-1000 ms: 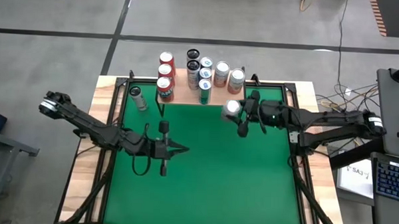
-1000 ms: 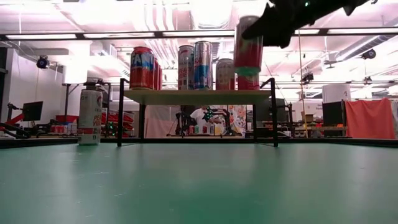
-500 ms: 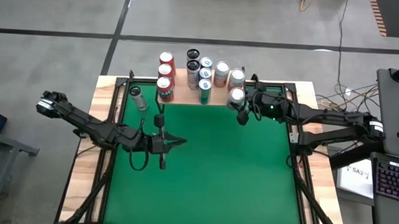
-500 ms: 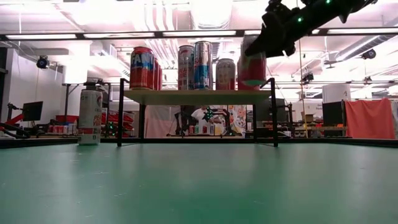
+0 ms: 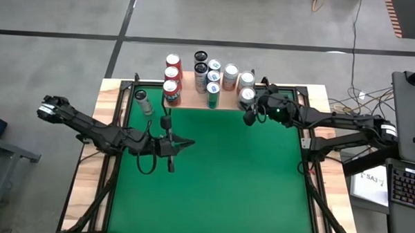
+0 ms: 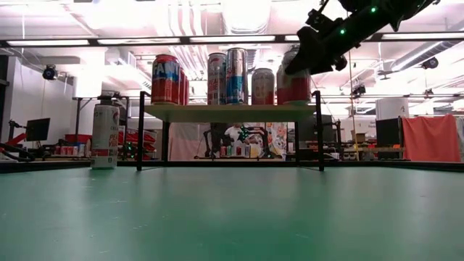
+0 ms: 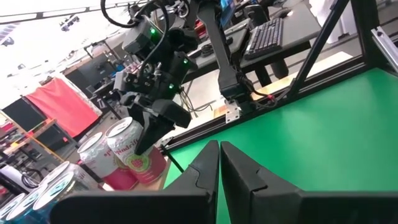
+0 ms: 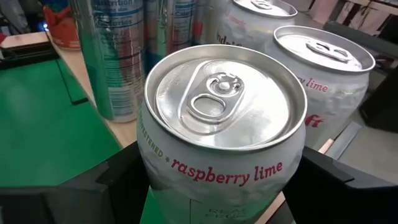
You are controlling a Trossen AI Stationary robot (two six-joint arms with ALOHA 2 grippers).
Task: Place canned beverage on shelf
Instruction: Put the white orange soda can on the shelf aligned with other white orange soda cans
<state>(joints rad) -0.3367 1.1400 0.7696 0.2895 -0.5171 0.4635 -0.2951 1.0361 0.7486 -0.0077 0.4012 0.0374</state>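
Note:
My right gripper is shut on a white "raspberry lime" can at the right front corner of the shelf, a small wood top on black legs at the table's far edge. The can stands in line with several other cans on the shelf. It also shows in the low view and the left wrist view. My left gripper is shut and empty over the green table, left of centre. My right gripper pinches the can's side wall between its two fingers, one on each side, on the upper part of the body below the rim. The fingers come slanting down from the table's right side. The can is upright, its base level with the shelf top.
A white can stands upright on the green table left of the shelf; it also shows in the low view. The shelf's black legs stand at its corners. The wooden border rims the table.
My right gripper has carried the can toward the table's far edge and down, from above and in front of the shelf to its right front corner; the can has stayed upright. My left gripper has shifted a little toward the far edge.

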